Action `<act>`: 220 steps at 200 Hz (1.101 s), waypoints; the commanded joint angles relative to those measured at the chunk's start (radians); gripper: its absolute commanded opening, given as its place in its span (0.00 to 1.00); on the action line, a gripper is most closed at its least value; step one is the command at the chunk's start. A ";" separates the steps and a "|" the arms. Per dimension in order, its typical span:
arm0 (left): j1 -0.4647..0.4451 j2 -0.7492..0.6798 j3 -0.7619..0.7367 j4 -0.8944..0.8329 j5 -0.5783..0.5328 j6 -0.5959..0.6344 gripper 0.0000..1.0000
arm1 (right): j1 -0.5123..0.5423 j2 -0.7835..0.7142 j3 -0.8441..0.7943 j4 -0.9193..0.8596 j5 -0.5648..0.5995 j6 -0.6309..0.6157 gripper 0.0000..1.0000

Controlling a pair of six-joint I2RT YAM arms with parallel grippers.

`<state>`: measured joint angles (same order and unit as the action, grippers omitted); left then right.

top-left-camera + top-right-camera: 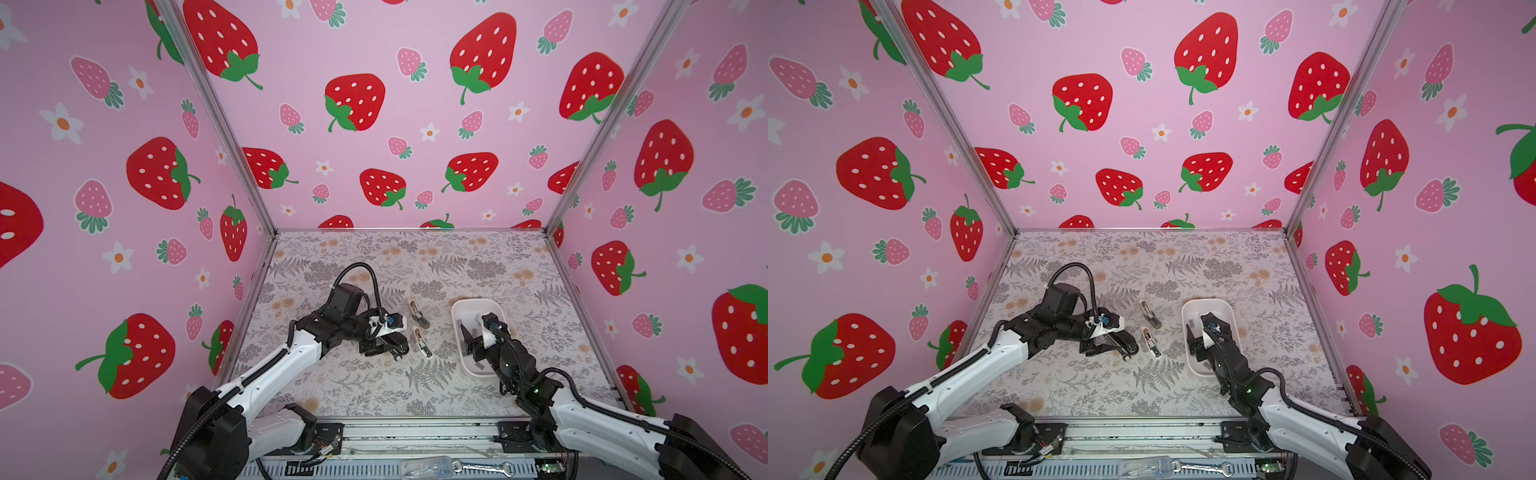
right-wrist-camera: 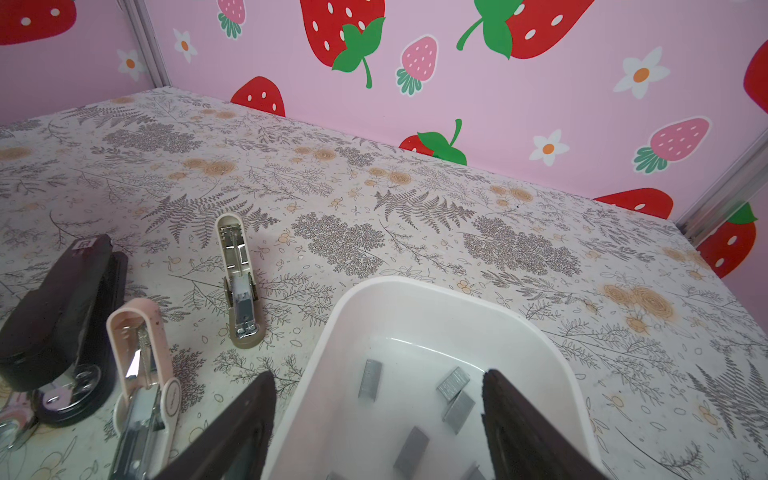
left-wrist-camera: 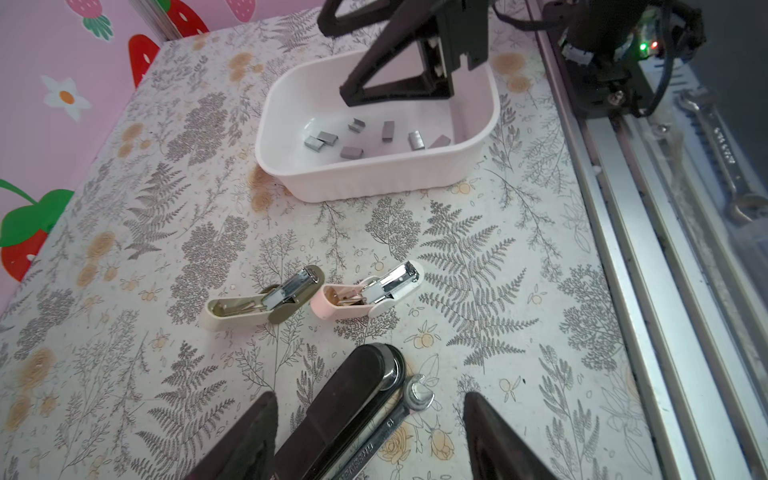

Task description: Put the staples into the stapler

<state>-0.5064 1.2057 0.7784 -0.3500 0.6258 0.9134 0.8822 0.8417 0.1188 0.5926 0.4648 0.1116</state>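
Since the left tool (image 3: 369, 397) hovers with its jaws apart above the black stapler (image 2: 62, 299) on the desk (image 3: 519, 316), not squeezing it yet, I'd pin that first. The right tool (image 2: 379, 374) hangs spread and empty over the white tray (image 3: 374, 183), where the staples (image 3: 328, 139) lie loose. I'd drop onto one strip clear of the others and pinch its long sides so it lifts level.

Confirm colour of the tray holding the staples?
White tray, ribbed outer wall; shows best in the left wrist view.
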 commanded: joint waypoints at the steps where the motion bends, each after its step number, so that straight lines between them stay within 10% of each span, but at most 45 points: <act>1: -0.031 0.060 0.058 -0.068 -0.039 0.102 0.73 | -0.007 -0.006 0.013 0.042 0.013 0.008 0.80; 220: -0.127 0.434 0.244 -0.130 -0.269 0.203 0.60 | -0.008 0.062 0.047 0.041 -0.003 0.003 0.79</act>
<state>-0.6205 1.6157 0.9741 -0.4465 0.3656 1.0630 0.8803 0.9020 0.1413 0.6079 0.4599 0.1108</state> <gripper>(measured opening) 0.614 0.792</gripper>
